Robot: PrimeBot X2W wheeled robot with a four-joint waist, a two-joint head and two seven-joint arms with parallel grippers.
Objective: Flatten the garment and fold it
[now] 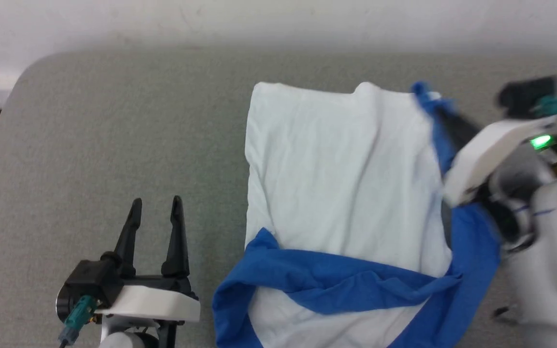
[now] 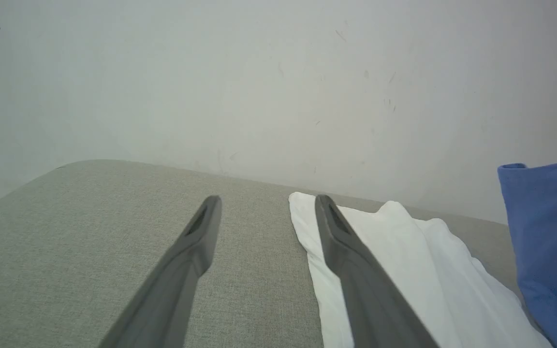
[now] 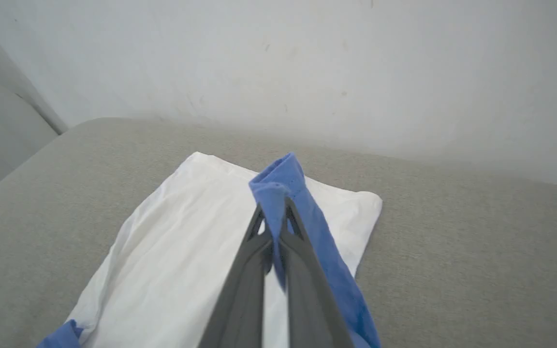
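Note:
The garment (image 1: 341,179), white with royal-blue edges, lies partly folded on the grey surface, a blue band crossing its near part. My right gripper (image 1: 440,113) is shut on the garment's blue edge at the far right and holds it lifted off the white cloth; in the right wrist view the blue fabric (image 3: 283,193) is pinched between the closed fingers of that gripper (image 3: 273,212). My left gripper (image 1: 156,205) stands open to the left of the garment, holding nothing. From the left wrist, the open gripper (image 2: 264,200) points past the garment's white edge (image 2: 404,251).
The grey padded surface (image 1: 114,125) has bare room to the left of the garment. A pale wall (image 1: 278,19) runs along its far edge. The surface's rounded left corner (image 1: 22,82) drops off toward the floor.

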